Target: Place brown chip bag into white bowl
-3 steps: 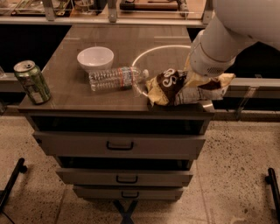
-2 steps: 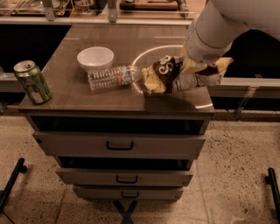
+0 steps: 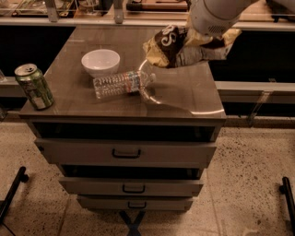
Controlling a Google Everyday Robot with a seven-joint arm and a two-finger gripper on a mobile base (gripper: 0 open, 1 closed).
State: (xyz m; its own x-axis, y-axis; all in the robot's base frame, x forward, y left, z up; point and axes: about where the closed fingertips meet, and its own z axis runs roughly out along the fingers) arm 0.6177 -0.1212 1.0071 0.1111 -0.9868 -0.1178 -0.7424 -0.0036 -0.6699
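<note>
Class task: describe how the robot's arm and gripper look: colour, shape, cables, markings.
The arm is a thick, rounded, pale grey-white shell; no cables or markings show. The gripper, upper right above the cabinet top, looks dark and is mostly hidden by the brown chip bag.

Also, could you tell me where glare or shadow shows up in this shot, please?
Camera view: dim, warm light; a curved streak of glare crosses the cabinet top beside the water bottle; the gripper, at upper right, holds the brown chip bag above the top, its foil catching light.
</note>
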